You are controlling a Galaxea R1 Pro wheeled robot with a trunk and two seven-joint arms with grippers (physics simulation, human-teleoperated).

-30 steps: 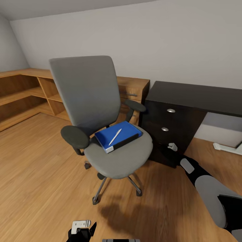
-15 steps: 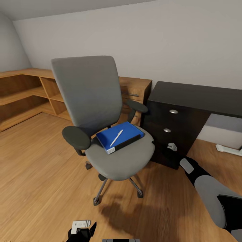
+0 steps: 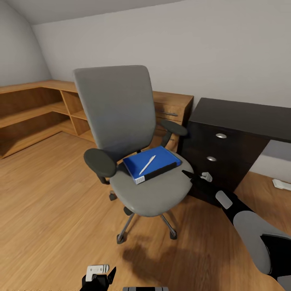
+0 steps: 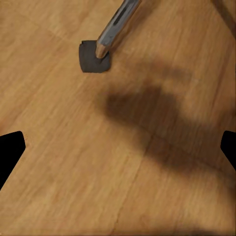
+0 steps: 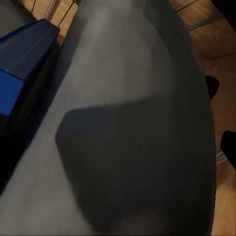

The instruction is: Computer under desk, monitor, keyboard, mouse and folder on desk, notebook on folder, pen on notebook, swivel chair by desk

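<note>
One blue folder (image 3: 151, 163) lay flat on the grey seat of the swivel chair (image 3: 149, 190), with a white pen (image 3: 147, 165) resting diagonally on top of it. I could not make out a notebook between them. In my right wrist view the folder (image 5: 22, 59) sat at one edge of the seat cushion (image 5: 132, 128), very near the camera. From the head camera I saw my right gripper (image 3: 198, 176) just beside the seat's edge, on the side facing the black desk (image 3: 242, 115), a short way from the folder and not touching it. Its dark tip pointed toward the cushion; from these views I could not tell whether its fingers were apart or together. The chair stood on the wood floor (image 3: 48, 202) next to the desk's drawer unit (image 3: 216, 161), in front of the low oak shelving (image 3: 36, 109). My left gripper (image 3: 98, 271) hung low, well apart from the chair. In its wrist view the two black fingertips (image 4: 10, 150) stood wide apart with nothing between them, over bare floor (image 4: 73, 162) near one castor (image 4: 95, 55) of the chair's base.
</note>
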